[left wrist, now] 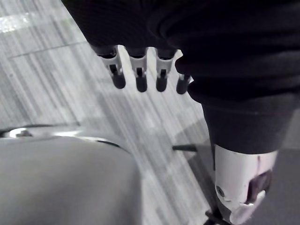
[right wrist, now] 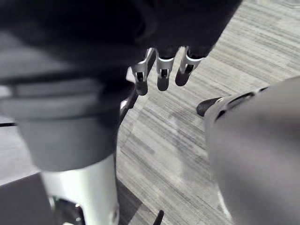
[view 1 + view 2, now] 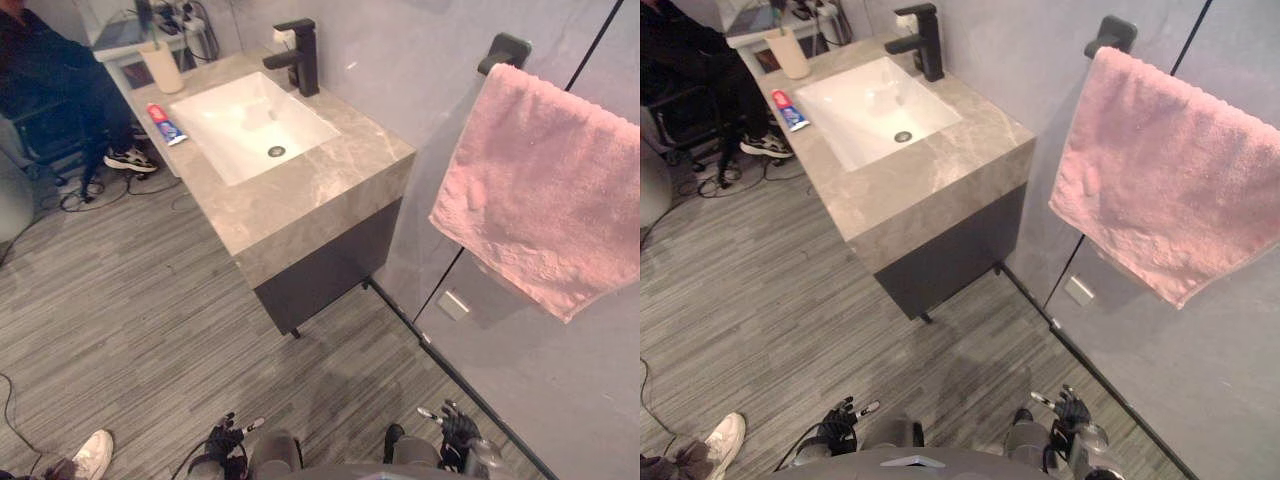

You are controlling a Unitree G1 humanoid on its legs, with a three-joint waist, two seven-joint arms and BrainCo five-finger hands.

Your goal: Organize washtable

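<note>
The washtable (image 3: 300, 195) is a stone-topped cabinet with a white basin (image 3: 250, 125) and a black tap (image 3: 300, 55). A red, white and blue toothpaste tube (image 3: 166, 124) lies flat on the top left of the basin. A beige cup (image 3: 162, 68) stands upright at the far left corner. A pink towel (image 3: 545, 190) hangs on a black wall bar at the right. My left hand (image 3: 228, 440) and right hand (image 3: 458, 430) hang low by my sides, far from the washtable, fingers relaxed and holding nothing. The left hand (image 1: 140, 75) and right hand (image 2: 161, 72) point forward and slant down.
A person in dark clothes sits on a chair (image 3: 50, 110) at the far left, a sneaker (image 3: 130, 158) on the floor. Another white shoe (image 3: 92, 455) shows at the lower left. Cables (image 3: 85, 195) trail on the grey plank floor. A grey wall runs along the right.
</note>
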